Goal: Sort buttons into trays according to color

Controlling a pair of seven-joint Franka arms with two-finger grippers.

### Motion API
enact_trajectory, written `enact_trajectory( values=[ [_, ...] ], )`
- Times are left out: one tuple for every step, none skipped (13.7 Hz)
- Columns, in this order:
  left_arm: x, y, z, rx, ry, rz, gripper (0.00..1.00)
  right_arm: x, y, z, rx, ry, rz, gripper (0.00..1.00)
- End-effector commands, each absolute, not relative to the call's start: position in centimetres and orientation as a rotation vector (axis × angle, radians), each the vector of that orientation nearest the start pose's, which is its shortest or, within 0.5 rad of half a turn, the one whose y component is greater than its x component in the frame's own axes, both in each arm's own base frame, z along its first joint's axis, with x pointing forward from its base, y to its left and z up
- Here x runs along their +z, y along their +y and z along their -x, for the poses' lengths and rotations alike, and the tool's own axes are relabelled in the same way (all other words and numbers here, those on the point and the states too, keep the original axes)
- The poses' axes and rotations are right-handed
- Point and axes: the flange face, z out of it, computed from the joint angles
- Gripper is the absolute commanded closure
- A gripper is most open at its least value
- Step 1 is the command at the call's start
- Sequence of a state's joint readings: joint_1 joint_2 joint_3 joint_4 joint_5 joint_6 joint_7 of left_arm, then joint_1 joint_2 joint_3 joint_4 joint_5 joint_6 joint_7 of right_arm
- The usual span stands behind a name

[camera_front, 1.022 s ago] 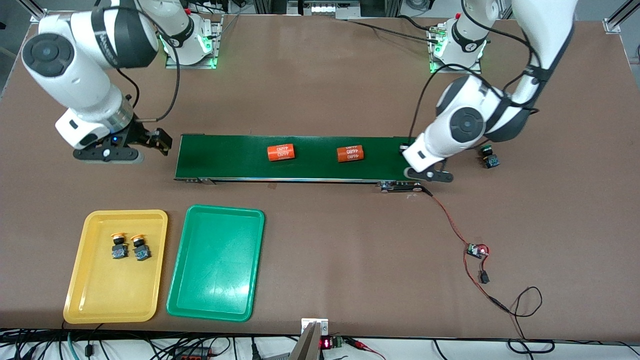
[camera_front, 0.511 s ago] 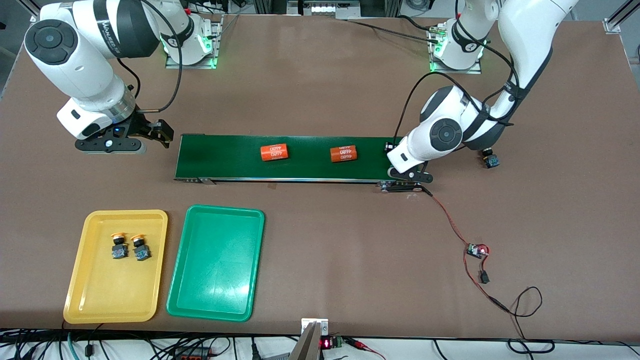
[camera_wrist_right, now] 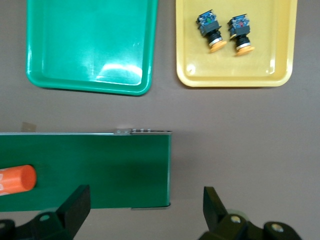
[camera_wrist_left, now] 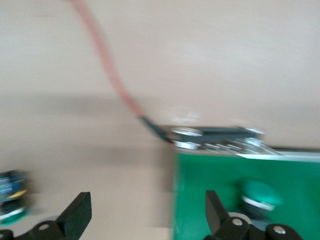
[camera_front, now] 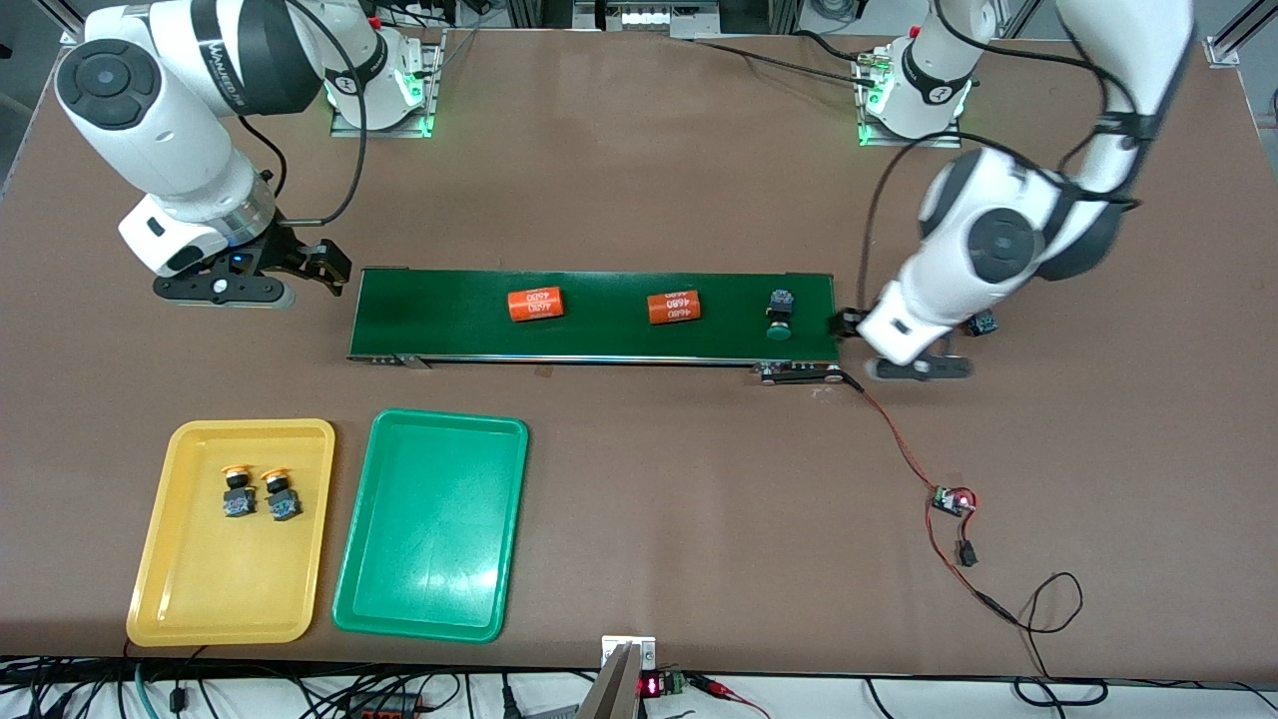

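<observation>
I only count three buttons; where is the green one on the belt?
The green button lies on the conveyor belt near the left arm's end, beside an orange cylinder.

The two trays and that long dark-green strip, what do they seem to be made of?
The yellow tray and green tray look like moulded plastic: glossy, with light glare and rounded rims. The conveyor belt looks like a matte rubbery or fabric sheet, flat and without glare, with metal fittings at its ends; its exact material is unclear.
</observation>
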State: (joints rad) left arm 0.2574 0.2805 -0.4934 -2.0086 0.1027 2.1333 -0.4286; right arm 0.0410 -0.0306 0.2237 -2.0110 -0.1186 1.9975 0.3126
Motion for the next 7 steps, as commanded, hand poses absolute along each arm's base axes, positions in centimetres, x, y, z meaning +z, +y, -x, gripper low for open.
enact_trajectory(
  values=[
    [30.6, -6.0, -56.3, 0.318, -0.354, 3.073, 0.00, 46.3, 18.1, -52.1, -0.094, -0.008, 3.222, 0.00],
    [29.7, -4.0, -55.8, 0.381, -0.401, 3.046, 0.00, 45.8, 20.4, -51.7, -0.106, 0.035, 3.196, 0.00],
    [28.3, -1.1, -55.6, 0.431, -0.470, 3.020, 0.00, 45.3, 22.4, -51.5, -0.128, 0.093, 3.169, 0.00],
    [26.4, 1.3, -54.9, 0.489, -0.498, 3.003, 0.00, 44.8, 24.5, -50.9, -0.134, 0.101, 3.159, 0.00],
    [24.4, 3.3, -53.9, 0.549, -0.472, 3.000, 0.00, 44.2, 26.2, -50.4, -0.131, 0.129, 3.153, 0.00],
    [22.8, 4.7, -53.2, 0.598, -0.439, 3.003, 0.00, 43.2, 27.6, -50.3, -0.135, 0.149, 3.140, 0.00],
    [21.3, 5.8, -52.7, 0.631, -0.414, 3.008, 0.00, 42.6, 29.4, -49.8, -0.146, 0.161, 3.125, 0.00]
  ],
)
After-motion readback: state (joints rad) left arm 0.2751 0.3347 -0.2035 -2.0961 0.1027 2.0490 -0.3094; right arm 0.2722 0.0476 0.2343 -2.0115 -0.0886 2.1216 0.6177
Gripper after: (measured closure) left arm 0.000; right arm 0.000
